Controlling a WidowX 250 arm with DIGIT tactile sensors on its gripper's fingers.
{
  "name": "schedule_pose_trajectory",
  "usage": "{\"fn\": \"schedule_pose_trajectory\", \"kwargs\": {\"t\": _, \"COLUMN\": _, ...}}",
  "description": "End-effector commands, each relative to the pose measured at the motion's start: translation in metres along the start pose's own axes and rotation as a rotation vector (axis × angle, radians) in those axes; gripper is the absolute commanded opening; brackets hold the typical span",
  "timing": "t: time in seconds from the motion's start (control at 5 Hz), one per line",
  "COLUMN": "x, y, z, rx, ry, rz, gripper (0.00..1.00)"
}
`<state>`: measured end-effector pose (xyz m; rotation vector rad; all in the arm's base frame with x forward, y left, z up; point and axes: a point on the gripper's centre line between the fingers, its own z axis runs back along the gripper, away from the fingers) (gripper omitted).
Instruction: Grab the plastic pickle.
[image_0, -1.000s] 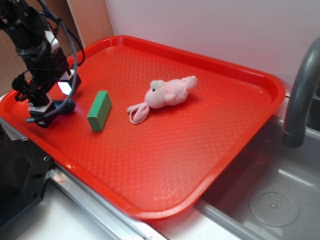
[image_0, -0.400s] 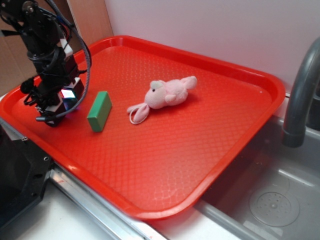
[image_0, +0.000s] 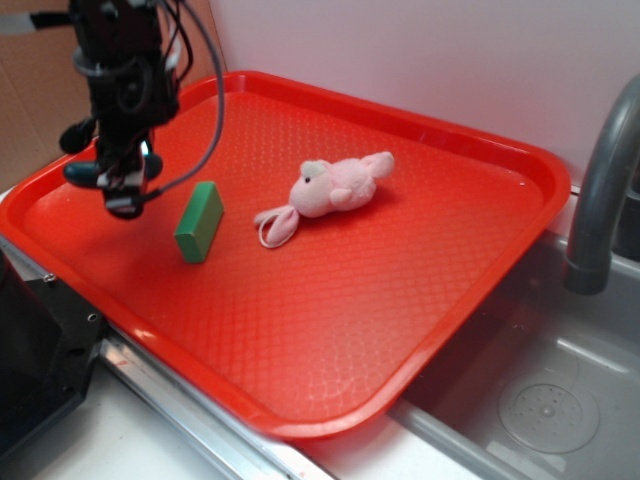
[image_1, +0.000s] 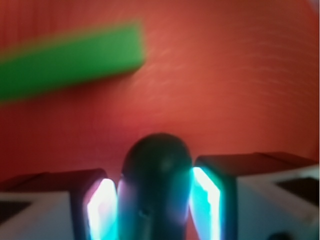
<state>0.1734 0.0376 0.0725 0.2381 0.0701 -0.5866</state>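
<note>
We have the small dark blue-green glossy plastic pickle (image_1: 156, 187) clamped between our black gripper's (image_0: 122, 187) two pads, one rounded end poking out past the fingertips. Gripper and pickle hang above the left part of the red textured plastic tray (image_0: 400, 290), clear of its surface. Just beside the jaws lies the light green rectangular block (image_0: 199, 222); beyond it, the pink plush bunny (image_0: 330, 190). The tray's raised left rim runs near us; the broad open floor lies past the block and bunny.
</note>
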Motion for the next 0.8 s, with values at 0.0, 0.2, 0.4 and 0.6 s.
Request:
{"fn": "schedule_pose_trajectory", "kwargs": {"t": 0.0, "x": 0.048, "y": 0.012, "z": 0.081, "rx": -0.139, "ry": 0.057, "rz": 0.404, "gripper": 0.00}}
{"fn": "schedule_pose_trajectory", "kwargs": {"t": 0.2, "x": 0.058, "y": 0.022, "z": 0.112, "rx": -0.221, "ry": 0.017, "rz": 0.494, "gripper": 0.00}}
{"fn": "schedule_pose_trajectory", "kwargs": {"t": 0.4, "x": 0.066, "y": 0.018, "z": 0.132, "rx": -0.197, "ry": -0.024, "rz": 0.507, "gripper": 0.00}}
{"fn": "schedule_pose_trajectory", "kwargs": {"t": 0.6, "x": 0.077, "y": 0.011, "z": 0.139, "rx": -0.179, "ry": -0.042, "rz": 0.474, "gripper": 0.00}}
